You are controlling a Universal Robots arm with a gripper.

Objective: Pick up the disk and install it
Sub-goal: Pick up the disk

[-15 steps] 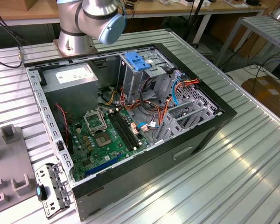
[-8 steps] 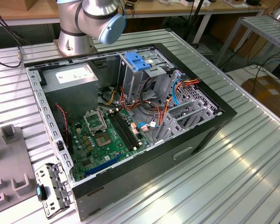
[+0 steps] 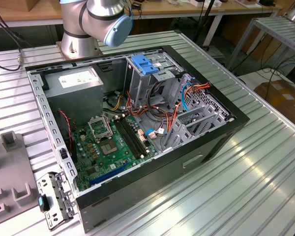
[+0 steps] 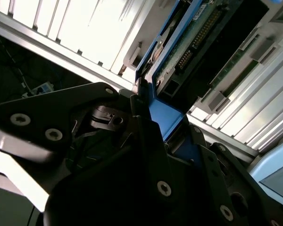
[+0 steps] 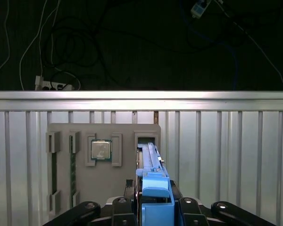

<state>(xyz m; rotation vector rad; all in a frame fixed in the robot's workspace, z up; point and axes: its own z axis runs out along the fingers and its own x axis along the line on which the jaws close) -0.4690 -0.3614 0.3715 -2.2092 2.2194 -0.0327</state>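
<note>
In both wrist views my gripper is shut on the disk, with a black finger on each side of its blue side rail. The disk is edge-on in the first wrist view, its far end at a slot of a grey holder tray; whether it still rests in that slot I cannot tell. Its green circuit-board underside faces the second wrist view. The open computer case lies in the exterior view, its metal drive cage at the back.
A processor chip and memory sticks sit in the holder tray. Inside the case are a motherboard, a grey power supply, a light-blue latch and loose cables. The arm's base stands behind the case.
</note>
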